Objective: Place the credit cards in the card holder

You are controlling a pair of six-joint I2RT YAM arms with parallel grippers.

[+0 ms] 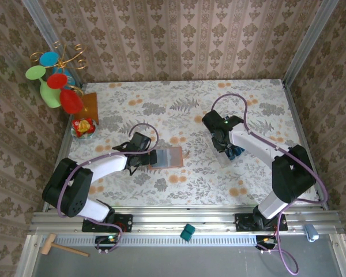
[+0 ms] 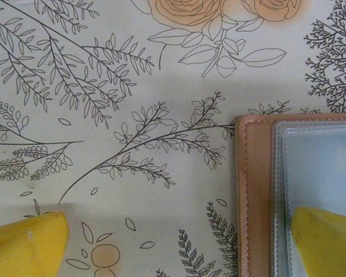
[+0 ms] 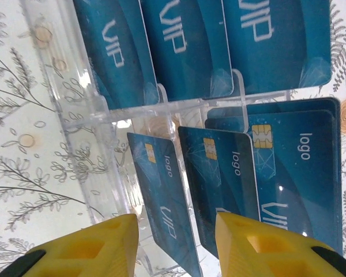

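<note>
Right end effector (image 3: pixel 176 231) half-spread, straddled upright credit card (image 3: pixel 161 196) in clear tray (image 3: pixel 86 115), pads clear of it. Best: centre on card, close gently, lift straight. Left end effector (image 2: pixel 179 222) gaped wide; card holder (image 2: pixel 256 190) lay under one finger on desk (image 2: pixel 104 115).

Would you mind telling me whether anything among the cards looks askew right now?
Yes: in the clear tray, the lower row of cards in the right wrist view is fanned unevenly, the leftmost card leaning away from the others. Nothing looks spilled or damaged.
</note>
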